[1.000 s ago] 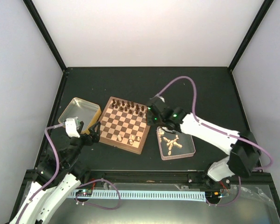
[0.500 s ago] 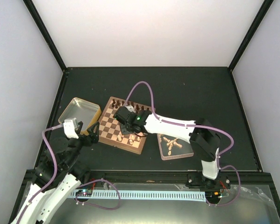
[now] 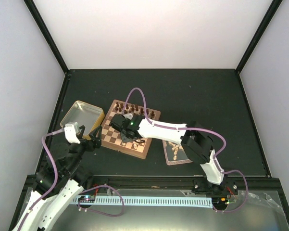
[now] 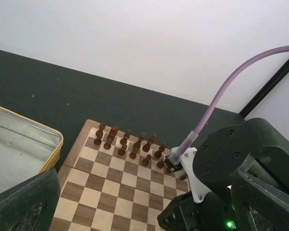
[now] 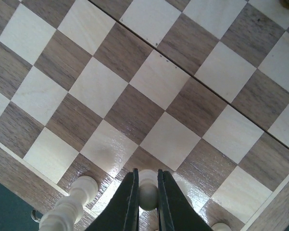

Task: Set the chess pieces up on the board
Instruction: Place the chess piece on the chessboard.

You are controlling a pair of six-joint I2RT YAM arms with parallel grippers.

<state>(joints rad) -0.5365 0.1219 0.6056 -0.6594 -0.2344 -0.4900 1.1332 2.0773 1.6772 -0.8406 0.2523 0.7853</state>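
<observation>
The board (image 3: 116,126) lies mid-table, with dark chessmen (image 3: 134,110) along its far edge. My right gripper (image 3: 124,134) reaches over the board's near part. In the right wrist view it (image 5: 147,173) is shut on a pale beige pawn (image 5: 148,196), held upright low over the near-edge squares of the board (image 5: 149,77). Another pale piece (image 5: 69,206) stands just left of it. My left gripper (image 3: 94,136) hangs open and empty just off the board's left edge. The left wrist view shows the board (image 4: 106,192) and the dark chessmen (image 4: 130,144).
A yellow-rimmed metal tin (image 3: 81,115) sits left of the board and shows in the left wrist view (image 4: 19,144). A clear tray (image 3: 172,153) with loose pale pieces sits right of the board, partly under the right arm. The right arm's wrist (image 4: 240,163) fills the left wrist view's right side.
My right arm has swung left from beside the clear tray over the board to its near part. The left arm has barely moved.
</observation>
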